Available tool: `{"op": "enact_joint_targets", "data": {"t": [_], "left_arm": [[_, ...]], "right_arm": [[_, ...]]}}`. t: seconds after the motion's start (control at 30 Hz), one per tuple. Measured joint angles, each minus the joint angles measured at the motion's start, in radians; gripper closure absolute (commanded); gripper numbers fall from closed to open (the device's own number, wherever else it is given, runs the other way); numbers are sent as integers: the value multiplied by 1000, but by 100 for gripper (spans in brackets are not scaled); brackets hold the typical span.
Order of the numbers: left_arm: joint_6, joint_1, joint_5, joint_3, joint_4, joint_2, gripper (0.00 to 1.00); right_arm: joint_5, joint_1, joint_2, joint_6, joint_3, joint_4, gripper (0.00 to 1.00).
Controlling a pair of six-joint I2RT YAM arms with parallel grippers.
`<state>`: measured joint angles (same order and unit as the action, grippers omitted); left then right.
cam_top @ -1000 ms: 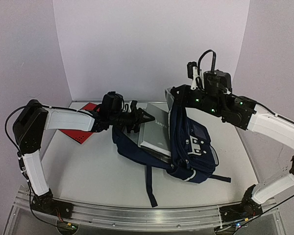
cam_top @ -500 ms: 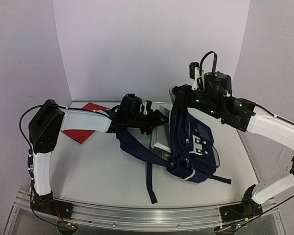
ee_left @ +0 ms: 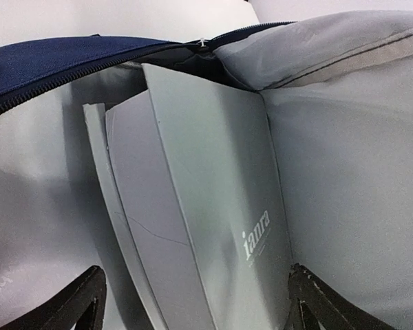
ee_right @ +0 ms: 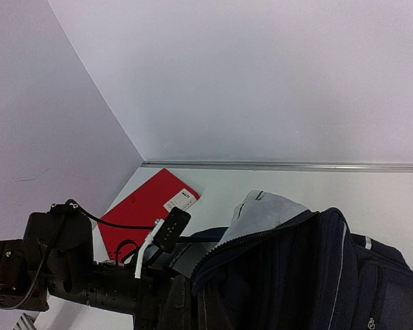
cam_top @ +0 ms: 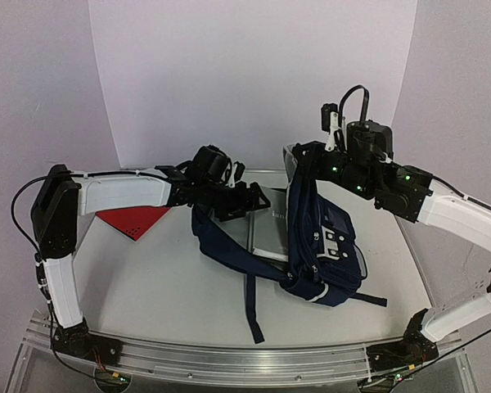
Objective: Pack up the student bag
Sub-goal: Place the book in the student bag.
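At the table's centre in the top view, the student bag [cam_top: 323,246] stood propped open, its upper rim pinched in the closed right gripper [cam_top: 301,155]; the left gripper [cam_top: 250,201] sat at its mouth. In the left wrist view, the left fingers [ee_left: 79,306] stood wide apart either side of a grey book [ee_left: 213,206] inside the lining. In the right wrist view, the fabric sagged: soft and floppy, probably best gripped at the zipper rim.
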<state>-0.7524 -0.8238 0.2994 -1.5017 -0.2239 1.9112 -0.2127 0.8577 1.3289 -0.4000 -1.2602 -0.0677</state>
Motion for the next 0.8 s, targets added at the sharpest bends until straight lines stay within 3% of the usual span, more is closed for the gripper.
{"op": "enact_joint_targets", "data": {"t": [0.27, 0.4, 0.8], "left_arm": [[-15, -21, 74, -6, -19, 12, 52], [-30, -40, 91, -32, -1, 46, 57], [-99, -78, 118, -152, 101, 227, 61]], "right_arm": [[0, 0, 0, 8, 0, 0, 100], [0, 0, 1, 10, 0, -1, 100], [7, -2, 87, 16, -23, -14, 100]]}}
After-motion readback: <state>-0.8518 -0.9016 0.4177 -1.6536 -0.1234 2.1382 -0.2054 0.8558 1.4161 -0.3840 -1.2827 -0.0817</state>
